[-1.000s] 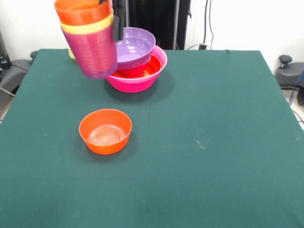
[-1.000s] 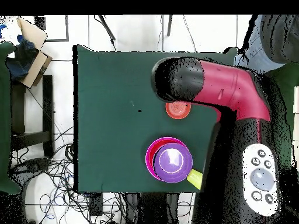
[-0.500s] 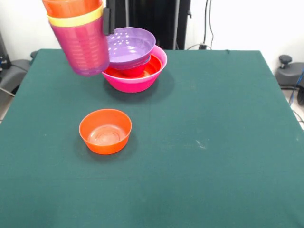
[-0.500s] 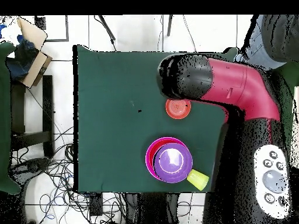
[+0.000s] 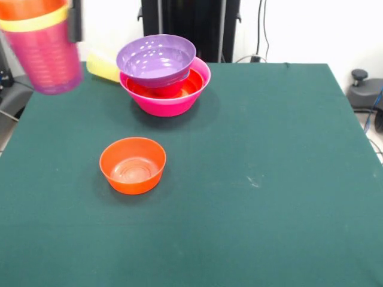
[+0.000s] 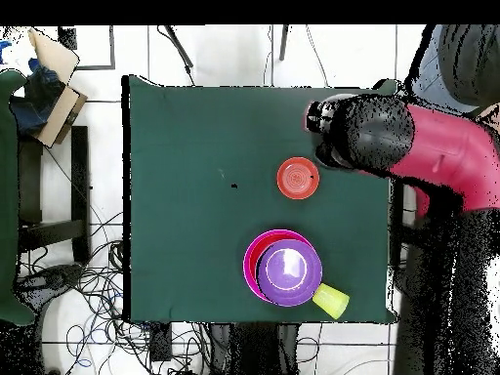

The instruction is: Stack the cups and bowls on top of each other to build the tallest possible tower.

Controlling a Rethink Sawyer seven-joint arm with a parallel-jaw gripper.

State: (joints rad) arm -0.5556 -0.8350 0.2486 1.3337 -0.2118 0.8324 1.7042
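High at the front view's left edge hang three nested cups: a purple cup (image 5: 49, 60) outermost, a yellow rim (image 5: 33, 24) above it and an orange cup (image 5: 29, 8) innermost. My gripper (image 5: 68, 23) is shut on their rim, with one black finger (image 5: 75, 21) on the outside. The tower stands at the table's far side: a big pink bowl (image 5: 170, 103) holds a wide orange bowl (image 5: 182, 87), with the purple bowl (image 5: 155, 60) tilted on top. Another yellow cup (image 5: 103, 66) lies on its side beside the tower. A small orange bowl (image 5: 132, 165) sits alone, upright.
Overhead, the red and black arm (image 6: 391, 137) reaches over the table's right edge and hides the held cups. The small orange bowl (image 6: 298, 178), the purple bowl (image 6: 289, 272), the pink bowl's rim (image 6: 251, 256) and the lying yellow cup (image 6: 331, 300) show there.
In the front view the gripper has carried the nested cups left, away from the tower, uncovering the lying yellow cup. Overhead, the arm swung right. The bowls have not moved.
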